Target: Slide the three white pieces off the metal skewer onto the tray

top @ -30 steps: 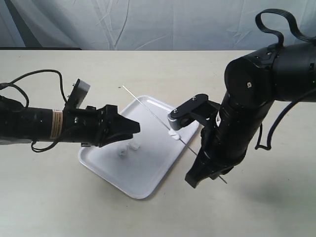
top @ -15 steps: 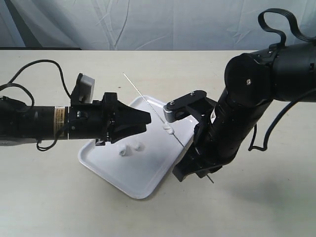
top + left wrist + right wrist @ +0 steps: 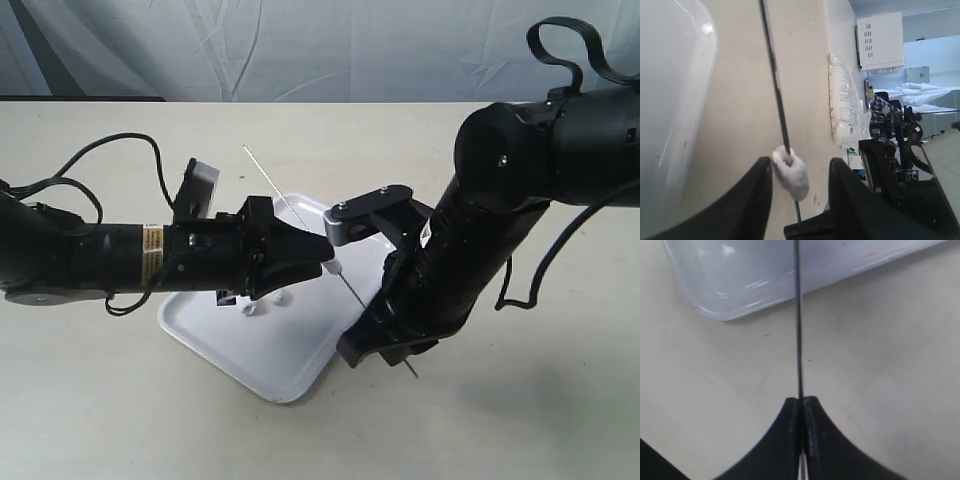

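The thin metal skewer [image 3: 290, 210] slants over the white tray [image 3: 290, 350]. My right gripper [image 3: 392, 343] holds its lower end; in the right wrist view that gripper [image 3: 802, 401] is shut on the skewer [image 3: 798, 315]. One white piece [image 3: 331, 268] is still threaded on the rod. My left gripper [image 3: 322, 258] reaches across the tray to it. In the left wrist view the left gripper [image 3: 801, 162] is open, with the white piece [image 3: 792, 175] on the skewer [image 3: 774, 75] between its fingers. Two other white pieces [image 3: 281, 297] lie on the tray, partly hidden by the left gripper.
The tray [image 3: 765, 275] lies on a beige tabletop [image 3: 120, 400], with a pale curtain behind. The bulky right arm [image 3: 500, 200] stands over the tray's right corner. The left arm's cable [image 3: 90, 165] loops above the table at the left.
My left gripper has advanced to the right until its open fingers flank the piece on the skewer. The right arm and skewer have shifted slightly to the left.
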Robot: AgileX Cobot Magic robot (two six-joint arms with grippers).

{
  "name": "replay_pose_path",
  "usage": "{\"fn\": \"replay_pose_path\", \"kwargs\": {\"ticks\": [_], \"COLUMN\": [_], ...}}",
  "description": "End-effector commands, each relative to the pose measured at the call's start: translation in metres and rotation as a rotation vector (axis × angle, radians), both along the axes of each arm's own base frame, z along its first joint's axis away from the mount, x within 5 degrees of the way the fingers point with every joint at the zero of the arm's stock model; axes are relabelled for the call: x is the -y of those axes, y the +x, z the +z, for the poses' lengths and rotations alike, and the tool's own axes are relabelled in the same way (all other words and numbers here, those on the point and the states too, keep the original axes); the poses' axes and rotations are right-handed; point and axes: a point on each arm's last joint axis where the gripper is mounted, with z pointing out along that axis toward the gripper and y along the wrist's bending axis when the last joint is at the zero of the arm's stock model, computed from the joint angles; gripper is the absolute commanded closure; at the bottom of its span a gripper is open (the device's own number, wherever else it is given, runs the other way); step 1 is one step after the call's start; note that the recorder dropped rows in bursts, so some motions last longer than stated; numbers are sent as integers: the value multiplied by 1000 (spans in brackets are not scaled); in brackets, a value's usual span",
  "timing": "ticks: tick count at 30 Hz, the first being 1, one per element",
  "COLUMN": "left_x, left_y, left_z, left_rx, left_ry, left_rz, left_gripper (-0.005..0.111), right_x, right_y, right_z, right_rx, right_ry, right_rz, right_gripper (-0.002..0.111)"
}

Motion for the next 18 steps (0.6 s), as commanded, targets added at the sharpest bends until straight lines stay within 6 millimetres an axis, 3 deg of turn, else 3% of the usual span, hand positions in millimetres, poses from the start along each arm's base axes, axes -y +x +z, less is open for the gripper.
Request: {"fn": "replay_pose_path", "kwargs": {"ticks": [1, 14, 18], "left_x": [2, 1, 2], "left_y": [3, 3, 3], "left_z": [-1, -2, 1], "left_rx": [1, 0, 6], "left_ry": [13, 20, -1], "left_rz": [20, 22, 12], "left_gripper": [70, 70, 88], "right_x": [-1, -4, -4], "right_y": [1, -1, 0], "right_z": [1, 2, 2], "right_rx": [5, -6, 2], "right_ry": [23, 57, 60], "right_rz": [4, 14, 12], "right_gripper": [109, 109, 109]}}
